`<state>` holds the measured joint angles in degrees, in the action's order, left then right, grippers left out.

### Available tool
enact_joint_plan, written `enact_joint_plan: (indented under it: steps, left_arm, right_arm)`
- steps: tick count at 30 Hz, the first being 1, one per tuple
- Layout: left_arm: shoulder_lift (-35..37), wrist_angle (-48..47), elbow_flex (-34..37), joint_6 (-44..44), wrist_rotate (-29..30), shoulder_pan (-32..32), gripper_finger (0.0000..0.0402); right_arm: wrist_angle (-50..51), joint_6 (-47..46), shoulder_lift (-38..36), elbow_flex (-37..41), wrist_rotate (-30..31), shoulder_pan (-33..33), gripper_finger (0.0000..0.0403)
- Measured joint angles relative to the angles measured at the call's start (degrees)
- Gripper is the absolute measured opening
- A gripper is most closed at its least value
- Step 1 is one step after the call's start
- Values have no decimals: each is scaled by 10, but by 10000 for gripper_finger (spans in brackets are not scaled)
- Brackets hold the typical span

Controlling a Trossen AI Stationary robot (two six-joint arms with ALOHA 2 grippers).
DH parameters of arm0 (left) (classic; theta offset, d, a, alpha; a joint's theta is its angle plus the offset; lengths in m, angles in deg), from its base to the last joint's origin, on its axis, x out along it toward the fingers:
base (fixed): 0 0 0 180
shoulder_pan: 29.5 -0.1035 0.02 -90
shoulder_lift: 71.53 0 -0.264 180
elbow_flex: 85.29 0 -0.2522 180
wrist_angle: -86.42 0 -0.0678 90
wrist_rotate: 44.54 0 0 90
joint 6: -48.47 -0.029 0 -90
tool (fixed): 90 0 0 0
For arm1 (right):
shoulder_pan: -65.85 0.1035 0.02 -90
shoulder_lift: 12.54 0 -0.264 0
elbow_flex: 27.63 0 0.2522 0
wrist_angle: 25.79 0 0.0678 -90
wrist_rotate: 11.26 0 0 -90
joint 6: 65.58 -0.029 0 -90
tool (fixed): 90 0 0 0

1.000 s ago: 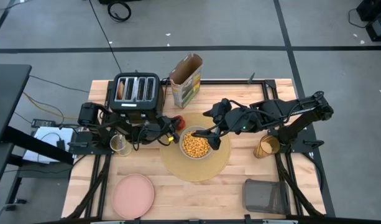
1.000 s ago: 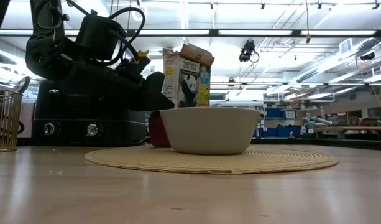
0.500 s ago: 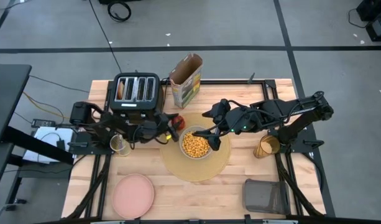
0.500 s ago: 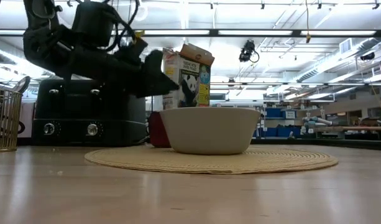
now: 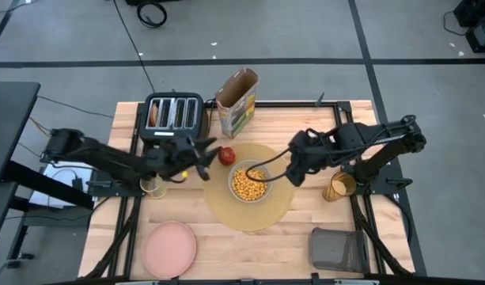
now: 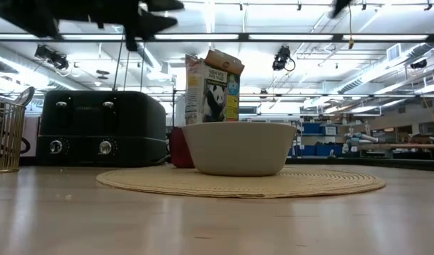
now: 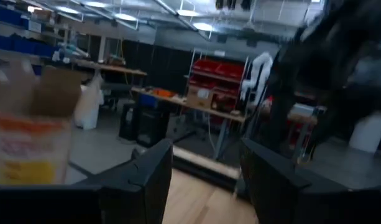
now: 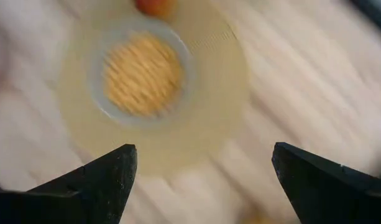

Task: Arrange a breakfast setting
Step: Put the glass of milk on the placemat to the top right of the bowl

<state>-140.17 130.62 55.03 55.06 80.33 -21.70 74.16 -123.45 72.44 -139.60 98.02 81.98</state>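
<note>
Two grippers raised, empty, fingers spread: left gripper (image 5: 204, 150) beside red apple (image 5: 226, 154); pink round plate (image 5: 169, 248) near front-left corner, nearer left arm; right gripper (image 5: 293, 170) beside pale grey cereal-filled bowl (image 5: 249, 183).

I can't read any text in these views. The cereal box (image 6: 212, 88) behind the bowl (image 6: 239, 147) carries a panda picture and some print above it in the low view, but the lettering is too small for me to make out. From above, the box (image 5: 236, 103) shows coloured side panels, nothing legible. In the left wrist view the box (image 7: 30, 140) is a blur of orange and yellow bands. I see no labels or numbers on the toaster (image 6: 102, 127).
</note>
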Motion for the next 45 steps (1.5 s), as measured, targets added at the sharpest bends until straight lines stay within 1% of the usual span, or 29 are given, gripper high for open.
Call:
enact_joint_plan:
  steps: [2,4,7,10,12,14,18,21,24,28,32,37,45]
  left_arm:
    - [50,-57,-10,-1,-1,0,192]
    - [94,-127,-33,-3,-4,-1,192]
    - [132,-242,-91,-18,-30,-8,192]
    - [141,-337,-167,-55,-63,-9,192]
    - [141,-398,-217,-78,-68,-9,192]
    - [137,-436,-263,-99,-88,-8,192]
    - [135,-453,-311,-108,-118,-8,192]
    - [136,-454,-321,-108,-120,-8,192]
    - [136,-454,-323,-105,-120,-8,192]
    - [132,-454,-323,-90,-121,-8,192]
    - [132,-451,-323,-87,-120,-8,192]
    - [131,-436,-323,-87,-120,-9,192]
    - [132,-430,-323,-75,-120,-8,192]
  right_arm:
    - [46,-62,0,2,-36,10,375]
    - [27,-98,-12,18,-91,21,375]
    - [38,-179,-19,43,-130,42,374]
    - [38,-230,-32,91,-136,73,372]
    - [36,-258,-45,124,-157,90,372]
    - [40,-285,-60,164,-178,105,372]
    - [41,-337,-100,244,-208,123,372]
    - [38,-351,-123,290,-220,127,364]
    - [36,-350,-136,321,-226,123,345]
    - [13,-334,-134,353,-225,112,307]
    - [-41,-299,-116,379,-229,102,264]
    - [-38,-264,-94,388,-234,94,211]
    - [-36,-206,-92,388,-234,78,119]
